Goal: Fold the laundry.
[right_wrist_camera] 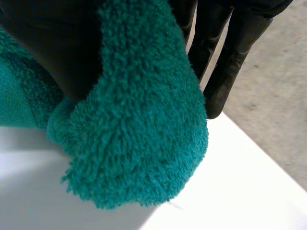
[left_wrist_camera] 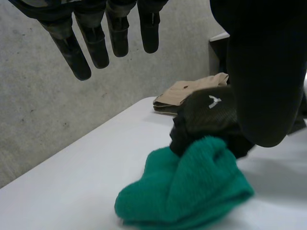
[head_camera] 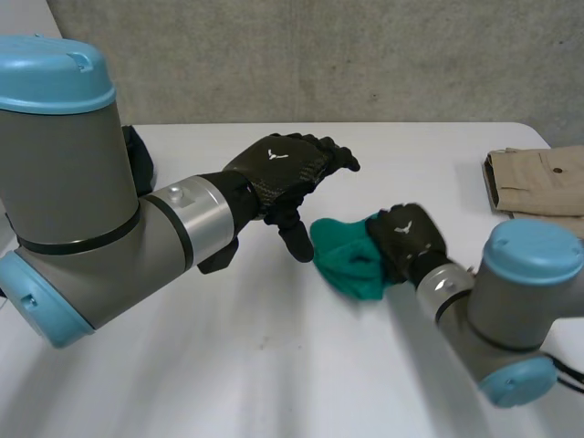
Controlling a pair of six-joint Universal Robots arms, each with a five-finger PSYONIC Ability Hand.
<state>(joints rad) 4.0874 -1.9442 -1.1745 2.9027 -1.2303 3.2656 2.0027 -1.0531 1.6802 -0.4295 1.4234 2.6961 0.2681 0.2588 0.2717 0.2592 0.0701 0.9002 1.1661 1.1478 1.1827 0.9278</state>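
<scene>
A small green terry towel (head_camera: 345, 260) lies bunched on the white table (head_camera: 274, 365), a little right of the middle. My right hand (head_camera: 406, 239) is at the towel's right side, and its thumb (right_wrist_camera: 48, 43) and fingers (right_wrist_camera: 225, 62) pinch a fold of the towel (right_wrist_camera: 139, 124) between them. My left hand (head_camera: 283, 169) hovers open just left of and above the towel, with straight fingers (left_wrist_camera: 96, 43) and nothing in it. Past the left hand's fingertips, the towel (left_wrist_camera: 187, 187) sits in a heap with the right hand (left_wrist_camera: 211, 112) on its far side.
A folded khaki garment (head_camera: 538, 178) lies at the table's far right edge, also behind the right hand (left_wrist_camera: 189, 91). A dark object (head_camera: 137, 155) sits behind my left arm at the back left. A concrete wall runs behind the table.
</scene>
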